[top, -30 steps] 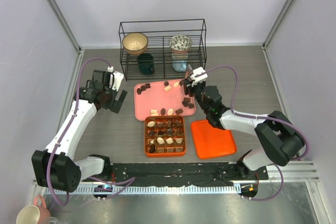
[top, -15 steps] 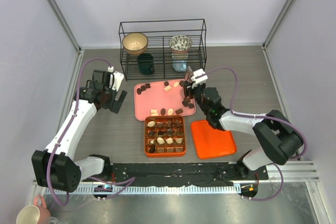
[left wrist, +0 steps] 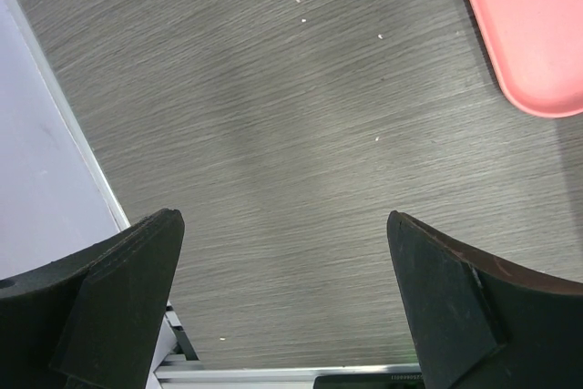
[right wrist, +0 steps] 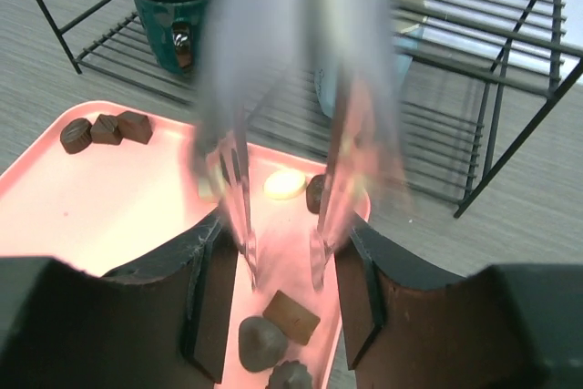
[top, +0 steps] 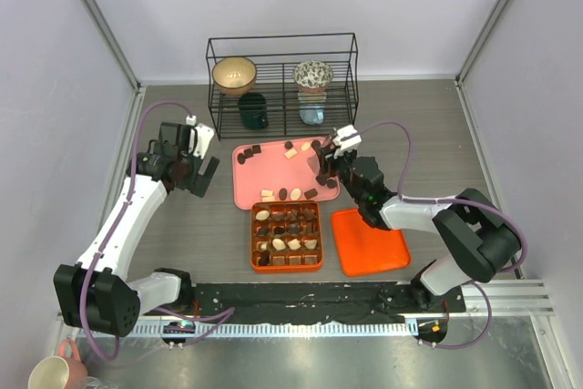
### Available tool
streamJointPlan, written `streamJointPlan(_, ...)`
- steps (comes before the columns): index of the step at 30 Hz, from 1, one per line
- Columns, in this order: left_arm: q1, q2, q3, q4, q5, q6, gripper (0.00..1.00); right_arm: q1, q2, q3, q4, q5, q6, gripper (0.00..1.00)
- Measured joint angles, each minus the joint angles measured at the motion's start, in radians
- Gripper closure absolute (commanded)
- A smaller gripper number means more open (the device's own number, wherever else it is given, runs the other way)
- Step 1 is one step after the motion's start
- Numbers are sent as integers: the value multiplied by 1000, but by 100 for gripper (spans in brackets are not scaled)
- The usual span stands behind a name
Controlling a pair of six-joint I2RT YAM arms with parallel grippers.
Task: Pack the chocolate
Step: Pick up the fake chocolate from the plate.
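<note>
Right gripper (right wrist: 282,266) clamps blurred silver metal tweezers (right wrist: 235,179), tips apart and empty. Small brown, tan and cream chocolate pieces (right wrist: 291,316) lie just below and ahead of the tips on flat pink plastic tray (right wrist: 100,198). Left gripper (left wrist: 282,261) gapes wide over grey wood-grain table (left wrist: 273,116), tray corner ahead-right.

No legible txt or nos.

Your worktop (top: 200,234) carries a black wire rack (top: 281,63) holding a tan bowl (top: 234,73), a patterned bowl (top: 312,74) and a teal mug (top: 252,110); blurred metal tongs (right wrist: 232,134) hang above the pink tray (top: 250,179).
</note>
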Motion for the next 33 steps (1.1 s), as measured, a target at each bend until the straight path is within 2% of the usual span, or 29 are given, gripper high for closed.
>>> streamJointPlan(11,0,-5,5,-11,0,1,0,0,-56,-74,-6,-5,36,53)
streamJointPlan(33,0,-38,22,-39,2,1,0,0,-199,-108,-171,14,41,54)
